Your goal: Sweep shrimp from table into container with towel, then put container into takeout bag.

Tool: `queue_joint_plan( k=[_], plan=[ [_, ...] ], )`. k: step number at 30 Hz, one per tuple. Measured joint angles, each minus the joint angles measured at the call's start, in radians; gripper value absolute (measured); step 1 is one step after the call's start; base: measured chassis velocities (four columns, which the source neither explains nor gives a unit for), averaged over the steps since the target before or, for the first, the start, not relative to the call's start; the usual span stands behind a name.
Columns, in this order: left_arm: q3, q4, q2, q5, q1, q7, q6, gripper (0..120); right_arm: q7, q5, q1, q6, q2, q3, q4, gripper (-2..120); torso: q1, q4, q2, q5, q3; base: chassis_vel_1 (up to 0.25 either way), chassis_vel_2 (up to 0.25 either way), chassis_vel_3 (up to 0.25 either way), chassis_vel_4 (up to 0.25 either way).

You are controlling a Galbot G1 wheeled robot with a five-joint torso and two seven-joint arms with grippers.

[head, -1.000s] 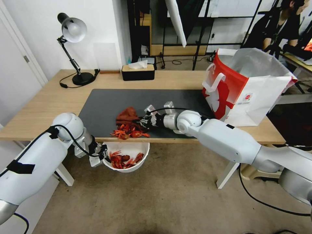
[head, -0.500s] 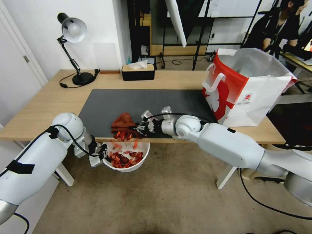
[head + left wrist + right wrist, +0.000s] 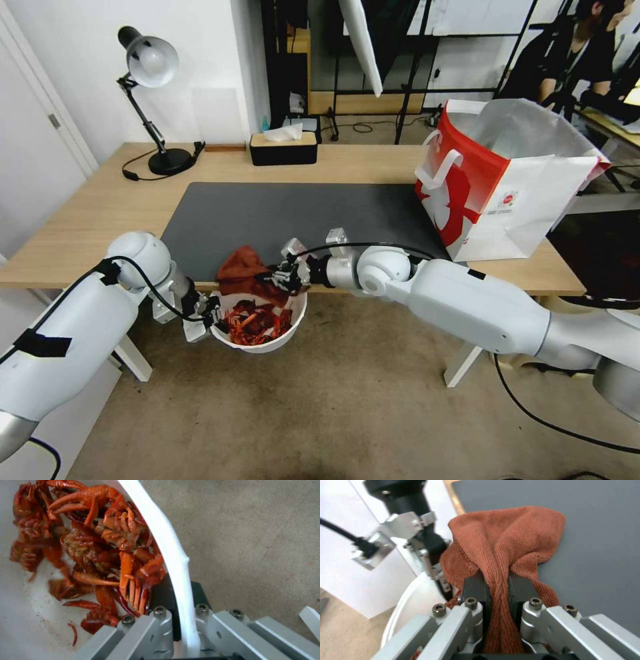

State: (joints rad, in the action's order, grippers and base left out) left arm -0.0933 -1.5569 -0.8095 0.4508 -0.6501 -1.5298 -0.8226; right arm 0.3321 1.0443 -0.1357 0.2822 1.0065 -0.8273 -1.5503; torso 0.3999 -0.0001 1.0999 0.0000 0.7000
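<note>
The right gripper (image 3: 279,275) sits at the near edge of the table (image 3: 87,220), its two black pads clamped tight on a fold of the rust-brown towel (image 3: 243,270). In the right wrist view the towel (image 3: 506,552) runs up between the pads and spreads out ahead of them over the dark mat (image 3: 586,530), with part of it hanging past the edge.

Directly below that gripper, off the table's front edge, the white bowl (image 3: 287,333) is held in the air by the left gripper (image 3: 212,320), which pinches the bowl's rim (image 3: 173,555), one pad inside and one outside. The shrimp (image 3: 257,321) lie heaped in the bowl, right beside the left gripper's inner pad (image 3: 163,595).

The red-and-white takeout bag (image 3: 507,180) stands upright on the table, well off to the right gripper's far right side.
</note>
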Motion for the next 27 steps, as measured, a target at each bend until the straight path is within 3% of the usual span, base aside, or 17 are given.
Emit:
queue_joint_plan(
  k=[12,17,23,27],
  plan=[
    [-0.006,-0.003,-0.002,0.002,-0.015,0.0,0.0,0,0.117,0.069,-0.019,-0.042,-0.028,0.044,-0.032,7,0.0,0.0,0.0,-0.0001,0.0,0.0,0.0,0.0,0.0],
    [-0.014,-0.008,-0.005,0.004,-0.026,0.0,0.0,0,0.163,0.135,-0.045,-0.109,-0.032,0.096,-0.018,7,0.0,0.0,0.0,0.0,0.0,0.0,0.0,0.0,0.0],
    [-0.02,-0.013,-0.005,0.005,-0.035,0.0,0.0,0,0.115,0.184,-0.078,-0.173,-0.025,0.152,-0.022,7,0.0,0.0001,0.0,-0.0001,0.0,0.0,0.0,0.0,0.0],
    [-0.025,-0.026,-0.006,0.005,-0.049,0.0,0.0,0,0.006,0.205,-0.117,-0.228,-0.009,0.229,-0.043,7,0.0,0.0001,0.0,0.0,0.0,0.0,0.0,0.0,0.0]
  ],
)
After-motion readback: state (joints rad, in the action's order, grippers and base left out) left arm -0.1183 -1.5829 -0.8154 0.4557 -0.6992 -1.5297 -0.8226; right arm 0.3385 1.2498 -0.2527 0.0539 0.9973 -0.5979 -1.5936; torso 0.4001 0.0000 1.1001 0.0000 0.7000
